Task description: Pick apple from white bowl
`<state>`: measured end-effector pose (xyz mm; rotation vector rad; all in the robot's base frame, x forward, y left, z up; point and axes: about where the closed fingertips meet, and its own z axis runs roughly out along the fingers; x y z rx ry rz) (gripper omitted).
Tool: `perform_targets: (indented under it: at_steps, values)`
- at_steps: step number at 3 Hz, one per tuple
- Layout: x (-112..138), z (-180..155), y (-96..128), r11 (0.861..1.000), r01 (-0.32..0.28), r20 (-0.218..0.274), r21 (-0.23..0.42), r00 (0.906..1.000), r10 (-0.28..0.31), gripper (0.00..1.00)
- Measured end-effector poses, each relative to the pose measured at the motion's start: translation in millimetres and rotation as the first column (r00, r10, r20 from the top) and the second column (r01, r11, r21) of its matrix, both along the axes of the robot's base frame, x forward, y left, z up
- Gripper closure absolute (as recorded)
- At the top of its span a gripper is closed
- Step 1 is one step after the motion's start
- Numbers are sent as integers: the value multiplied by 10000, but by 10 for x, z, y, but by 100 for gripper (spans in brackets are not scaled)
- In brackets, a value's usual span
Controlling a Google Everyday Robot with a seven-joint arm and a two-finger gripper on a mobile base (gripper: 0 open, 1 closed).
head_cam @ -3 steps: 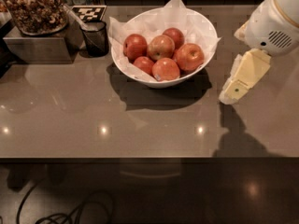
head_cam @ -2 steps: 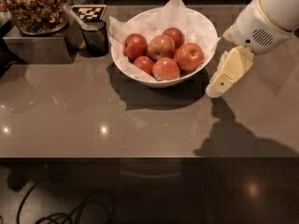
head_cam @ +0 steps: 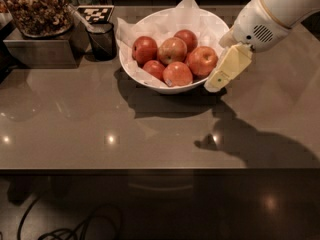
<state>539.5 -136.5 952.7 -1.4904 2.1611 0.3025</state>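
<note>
The white bowl (head_cam: 140,78), lined with crinkled white paper, stands at the back middle of the grey table and holds several red apples. The apple (head_cam: 172,50) with the orange-yellow blush lies in the middle of the pile, large and round. Another big red apple (head_cam: 202,60) lies at the right side, nearest the arm. My gripper (head_cam: 218,82), cream coloured under a white wrist, hangs tilted down and to the left just outside the bowl's right rim, close beside that right-hand apple. It holds nothing that I can see.
A small black mesh cup (head_cam: 102,40) stands left of the bowl. Behind it are a checkered tag (head_cam: 95,13) and a glass jar of brown snacks (head_cam: 37,9) on a metal box (head_cam: 40,53). The table's front edge (head_cam: 150,170) runs below; cables (head_cam: 65,229) lie on the floor.
The arm has swung left toward the bowl. The gripper, which was well to the right of the bowl, now sits against its right rim.
</note>
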Motion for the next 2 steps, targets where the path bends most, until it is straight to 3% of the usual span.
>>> perform_targets:
  at_steps: [1, 2]
  values:
    - [1, 0, 1, 10000, -2, 1, 0, 10000, 2, 38]
    - [8, 1, 13, 10000, -31, 8, -7, 10000, 31, 40]
